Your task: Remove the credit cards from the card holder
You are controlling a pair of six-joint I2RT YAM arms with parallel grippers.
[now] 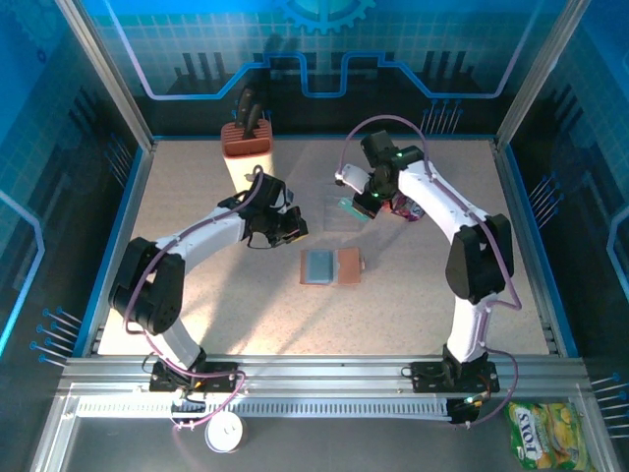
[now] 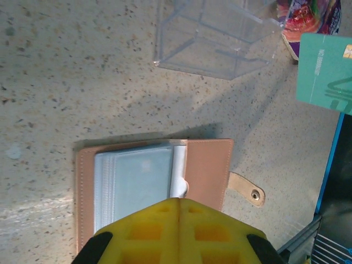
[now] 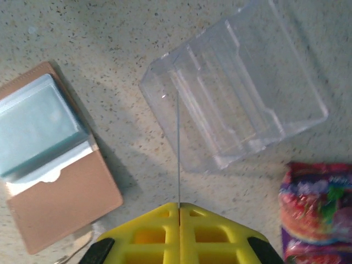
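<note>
Rail fronts speckled table — card holder, blue walls.

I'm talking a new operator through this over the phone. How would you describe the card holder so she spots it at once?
Start from the speckled table and look near its middle. The card holder lies there, opened flat. The clear plastic box and the purple snack packet sit farther back. Unlike them, it is tan-brown, with pale see-through sleeves on one half and a small snap tab.
</note>
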